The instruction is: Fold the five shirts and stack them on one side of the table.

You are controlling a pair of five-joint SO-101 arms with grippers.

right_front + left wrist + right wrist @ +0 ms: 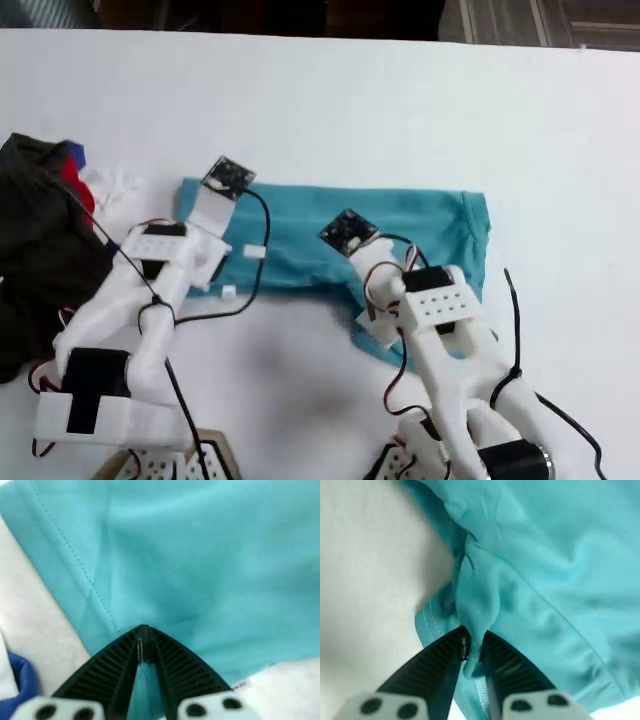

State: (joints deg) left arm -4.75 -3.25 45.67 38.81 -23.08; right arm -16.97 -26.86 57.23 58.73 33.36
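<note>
High view: a teal shirt (330, 240) lies flat across the middle of the white desk (400, 110) as a long band. Its far edge is straight. Its near edge is uneven, with a flap hanging lower under the right arm (450, 330).

A heap of clothes (35, 250) sits at the desk's left edge, well apart from the right arm and just beside the left arm (130, 300). The heap is mostly black, with red, blue and white cloth showing at its far side. It is loose, not folded.

The left arm reaches to the shirt's left end. The right arm stands over the shirt's near edge, toward the right half.

Left wrist view: the left gripper (143, 632) is pressed together at the tips, with teal cloth caught between its black ribbed fingers (100, 675). The grip lies just inside a stitched hem that runs slantwise across the shirt. Bare desk shows past the hem, and a piece of blue cloth (20, 680) lies there.

Right wrist view: the right gripper (472, 645) pinches a bunched ridge of the same shirt. The cloth rises in a thick fold out of the fingers. A stitched hem curls beside the pinch point, with bare desk beyond it.
</note>
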